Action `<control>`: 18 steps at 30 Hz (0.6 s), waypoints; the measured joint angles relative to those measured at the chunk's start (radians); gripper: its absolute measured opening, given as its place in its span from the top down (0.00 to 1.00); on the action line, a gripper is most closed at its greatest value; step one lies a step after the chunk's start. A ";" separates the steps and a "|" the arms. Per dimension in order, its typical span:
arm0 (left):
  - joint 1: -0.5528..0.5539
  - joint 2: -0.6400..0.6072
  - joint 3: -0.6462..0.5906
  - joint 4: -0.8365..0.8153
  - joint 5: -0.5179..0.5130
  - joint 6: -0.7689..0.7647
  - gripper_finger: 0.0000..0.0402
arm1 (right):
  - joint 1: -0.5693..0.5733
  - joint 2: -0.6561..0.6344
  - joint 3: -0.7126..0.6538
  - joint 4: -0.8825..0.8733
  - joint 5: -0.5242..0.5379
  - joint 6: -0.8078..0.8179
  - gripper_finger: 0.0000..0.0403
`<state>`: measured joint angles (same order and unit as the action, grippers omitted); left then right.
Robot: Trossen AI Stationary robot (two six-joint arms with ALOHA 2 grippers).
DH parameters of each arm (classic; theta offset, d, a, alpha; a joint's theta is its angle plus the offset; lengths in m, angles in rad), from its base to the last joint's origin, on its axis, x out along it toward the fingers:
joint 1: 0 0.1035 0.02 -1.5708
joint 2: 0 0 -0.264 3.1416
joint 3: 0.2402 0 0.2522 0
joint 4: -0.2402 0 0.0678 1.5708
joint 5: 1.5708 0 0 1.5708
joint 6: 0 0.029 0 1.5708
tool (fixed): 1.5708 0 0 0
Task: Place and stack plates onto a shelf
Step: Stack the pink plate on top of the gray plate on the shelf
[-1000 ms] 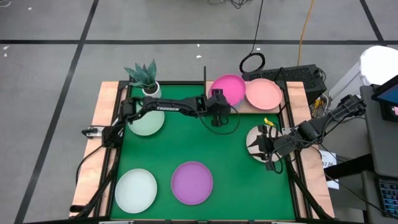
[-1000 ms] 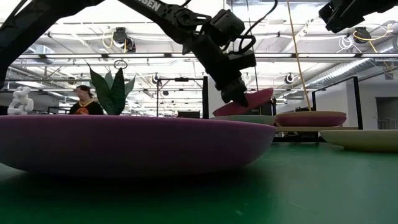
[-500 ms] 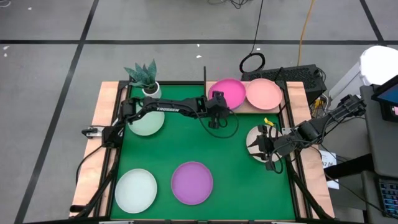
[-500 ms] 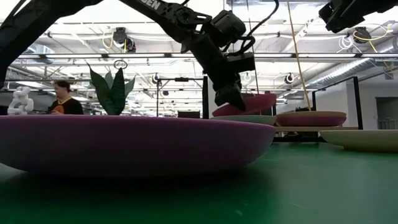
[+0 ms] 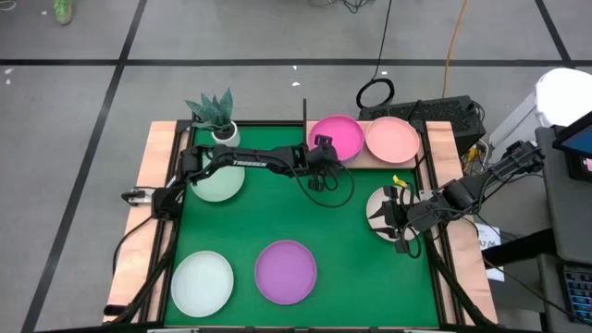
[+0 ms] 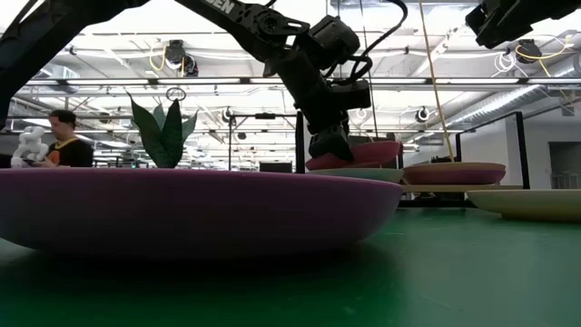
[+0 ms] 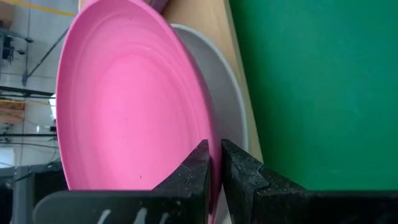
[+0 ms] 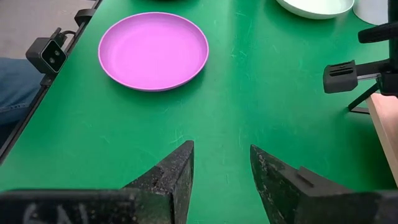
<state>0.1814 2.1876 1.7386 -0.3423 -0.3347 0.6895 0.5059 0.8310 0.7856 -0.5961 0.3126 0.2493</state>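
My left gripper (image 7: 214, 146) is shut on the hot pink plate (image 7: 124, 99) at the shelf (image 5: 363, 162) on the table's far edge. The pink plate (image 6: 363, 153) lies over a pale plate (image 7: 227, 93), with a purple rim (image 7: 157, 5) showing beyond. The salmon plate (image 5: 392, 139) rests flat on the shelf to its right. My right gripper (image 8: 221, 149) is open and hovers over the beige plate (image 5: 377, 211) at the mat's right edge. A purple plate (image 5: 286, 271) and two mint plates (image 5: 202, 282) (image 5: 219, 182) lie flat on the mat. My left gripper pinches the pink plate's rim (image 7: 212, 127) between its two fingers, on the plate's near-left side. One finger (image 7: 194, 165) is on the upper face and the other (image 7: 239, 168) is underneath. The fingers come slanting down from the left. The plate sits almost level, its held side low against the pale plate.
A potted plant (image 5: 213, 111) stands at the far-left corner beside the left arm. A camera on a stand (image 8: 48, 53) sits at the mat's near edge. A person (image 6: 59, 145) is in the room behind. Open green mat (image 5: 351, 250) lies between the plates.
My left gripper has moved down at the shelf, staying shut. The pink plate it holds has tipped from a clear upward tilt to almost level and has come down onto the pale plate beneath. The right arm has kept still.
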 joint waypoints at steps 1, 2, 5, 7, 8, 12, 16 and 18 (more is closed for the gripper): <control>0.000 0.000 0.000 0.000 -0.002 0.000 0.91 | 0.000 0.000 0.000 0.000 0.000 0.000 0.65; 0.000 0.000 0.000 0.000 -0.004 0.000 0.91 | 0.000 0.000 0.000 0.000 0.000 0.000 0.65; 0.000 0.000 0.000 -0.001 -0.006 -0.008 0.91 | 0.000 0.000 0.000 0.000 0.000 0.000 0.65; 0.000 0.000 0.000 -0.001 -0.007 -0.019 0.91 | 0.000 0.000 0.000 0.000 0.000 0.000 0.65; 0.000 0.000 0.000 -0.001 -0.007 -0.022 0.91 | 0.000 0.000 0.000 0.000 0.000 0.000 0.65; 0.000 0.000 0.000 -0.002 -0.007 -0.021 0.91 | 0.000 0.000 0.000 0.000 0.000 0.000 0.65; 0.000 0.000 0.000 -0.002 -0.007 -0.021 0.91 | 0.000 0.000 0.000 0.000 0.000 0.000 0.65; 0.000 0.000 0.000 -0.004 -0.007 -0.022 0.91 | 0.000 0.000 0.000 0.000 0.000 0.000 0.65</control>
<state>0.1814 2.1876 1.7386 -0.3466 -0.3416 0.6674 0.5060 0.8310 0.7856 -0.5961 0.3126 0.2493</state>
